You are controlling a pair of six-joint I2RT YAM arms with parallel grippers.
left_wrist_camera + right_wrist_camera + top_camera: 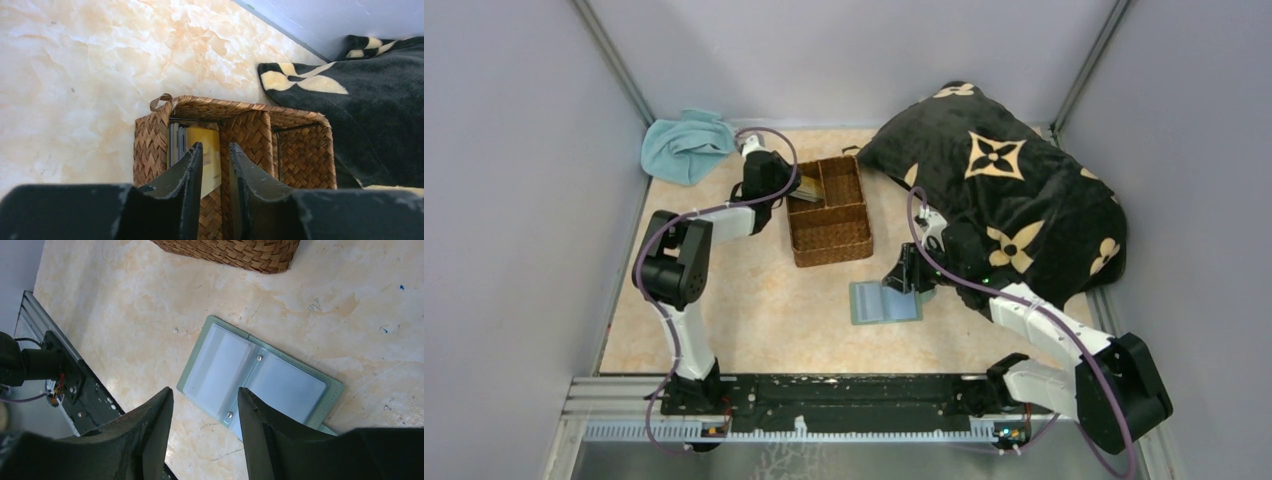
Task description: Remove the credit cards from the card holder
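Credit cards [176, 142], grey ones beside a yellow one, stand on edge in an end compartment of the wicker basket [150, 145], far from the card holder [280, 385]. The card holder lies open on the marbled table [764, 300], nearer the arm bases than the basket, with its pale blue pockets facing up. The left gripper [215, 150] hovers at the basket's rim with its jaws a narrow gap apart and nothing between them. The right gripper [205, 392] hangs over the card holder, jaws about half open and empty. A black flower-patterned blanket [1014, 180] is heaped to the right.
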